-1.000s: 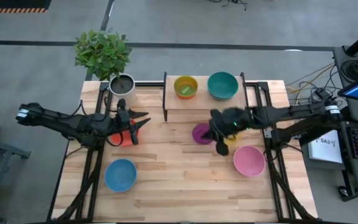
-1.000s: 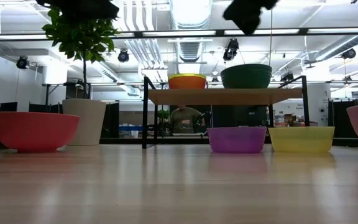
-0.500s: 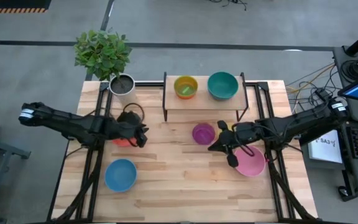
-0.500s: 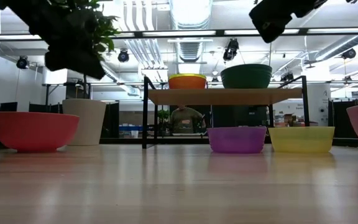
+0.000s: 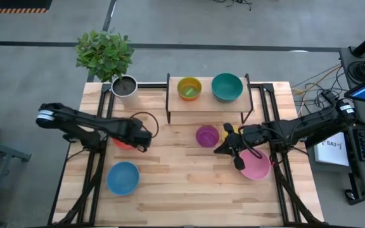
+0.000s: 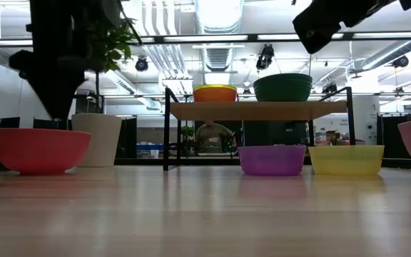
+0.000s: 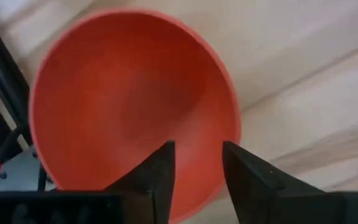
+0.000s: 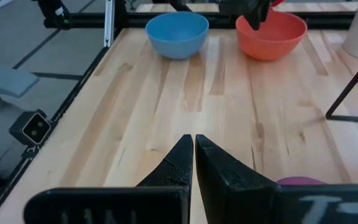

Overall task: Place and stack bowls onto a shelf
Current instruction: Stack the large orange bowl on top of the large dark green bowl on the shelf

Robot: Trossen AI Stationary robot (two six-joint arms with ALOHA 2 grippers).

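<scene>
Far left on the wooden surface (image 5: 170, 177): the left claw (image 7: 196, 165) hangs directly over the red bowl (image 7: 129, 106), fingers parted with a gap and pointing down, nothing held. In the left wrist view its two fingers (image 7: 157, 177) sit over the bowl's rim, one over the inside and the other about on the wall, so the rim lies almost between them. That is the key relation: bowl straight below the claw, likely a short drop to pinch the rim. The bowl is round, so no long axis matters. The left arm is clearly the nearer one to it.

The blue bowl (image 5: 123, 177) sits nearer the front edge, apart from the red one.

Middle: the shelf (image 5: 208, 101) stands at the far side, right of the red bowl, carrying an orange bowl with a yellow one inside and the teal bowl (image 5: 227, 87). The purple bowl (image 5: 207, 135) rests on the surface in front of the shelf.

Right: the right claw (image 8: 193, 163) is clenched and empty, raised beside the pink bowl (image 5: 255, 164).
</scene>
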